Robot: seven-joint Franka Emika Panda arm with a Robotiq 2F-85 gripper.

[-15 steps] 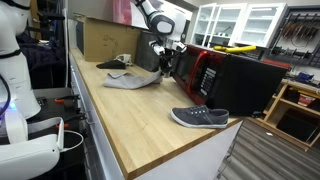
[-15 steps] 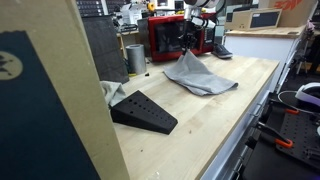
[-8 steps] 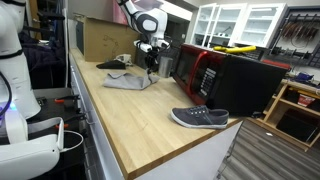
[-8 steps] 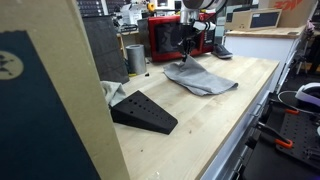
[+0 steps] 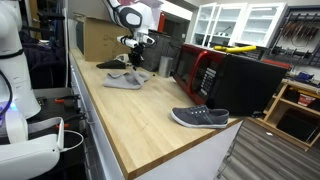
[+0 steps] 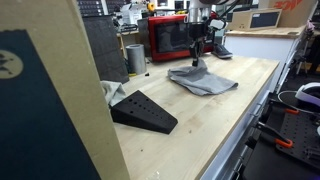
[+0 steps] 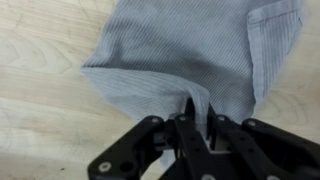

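Your claw (image 7: 197, 112) is clamped on a pinch of the cloth (image 7: 180, 50), its fingers together with a fold of fabric between them. So the grip is made, and in an exterior view that fold is drawn up into a small peak under the claw (image 6: 197, 62). The rest of the cloth (image 5: 125, 80) lies spread on the desk (image 5: 140, 125), near the microwave (image 5: 207, 72). I'd judge this an early stage: hold secured, lift only partial, only the held part clear of the desk so far.

Count: two cloths, one shoe (image 5: 200, 117), one microwave, one wedge (image 6: 143, 110), one cup (image 6: 136, 58), one box (image 5: 100, 38).
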